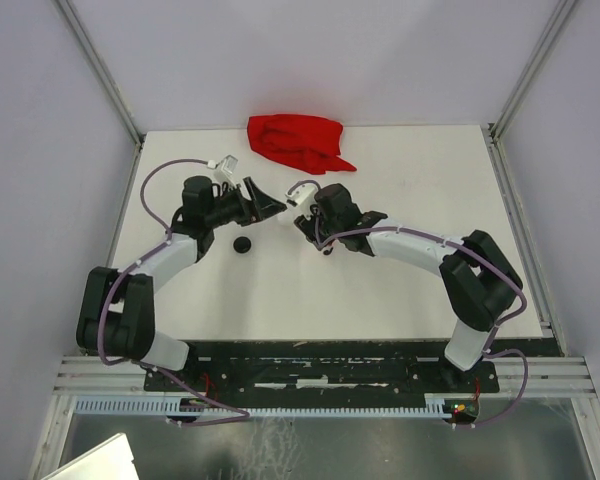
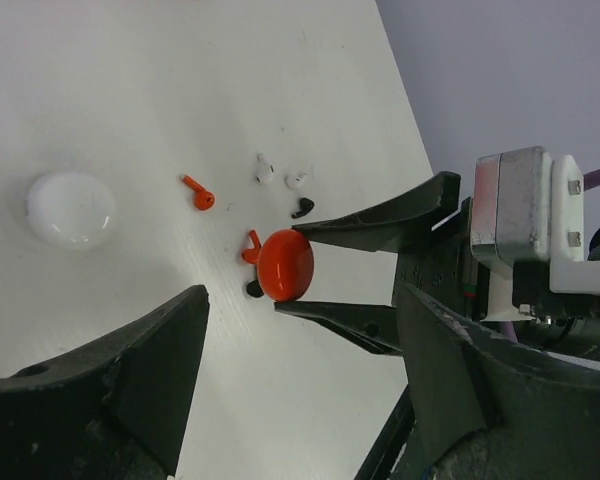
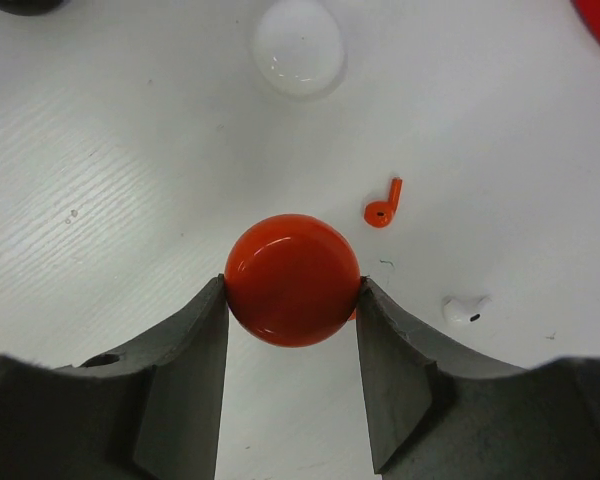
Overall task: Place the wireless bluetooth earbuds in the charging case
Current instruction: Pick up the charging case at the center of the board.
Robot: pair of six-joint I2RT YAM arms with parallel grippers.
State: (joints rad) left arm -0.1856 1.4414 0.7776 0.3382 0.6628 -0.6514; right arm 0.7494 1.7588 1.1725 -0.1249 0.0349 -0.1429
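Right wrist, end effector: the right end effector (image 3: 292,290) is clamped on the orange-red charging case (image 3: 292,279), with one finger pressed to each side of the round disc.
Right wrist, earbuds: an orange earbud (image 3: 383,205) lies loose on the table (image 3: 130,150) near the case, up and to the right. A white earbud (image 3: 465,309) lies just beside the right-hand finger. Neither is in a case.
Right wrist, other case: a white round case (image 3: 298,45) lies well apart, at the top of the view.
Left wrist, end effector: the left end effector (image 2: 300,330) stands open, its fingers wide apart with nothing between them.
Left wrist, held case: beyond those fingers, the right end effector's two fingers pinch the orange-red charging case from both sides.
Left wrist, earbuds: a second orange earbud (image 2: 250,247) lies touching or just beside the held case; I cannot tell which. A black earbud (image 2: 253,289) lies at the case's edge. A second black earbud (image 2: 301,208) and a second white earbud (image 2: 264,170) lie near the white earbud. The orange earbud lies between this group and the white round case. All are loose on the table.
Top external, arms: both end effectors meet over the far middle of the table, their tips near each other.
Top external, other things: a black round case (image 1: 242,245) lies near the left end effector. A red cloth (image 1: 295,142) lies bunched at the far edge. The earbuds are too small to make out here.
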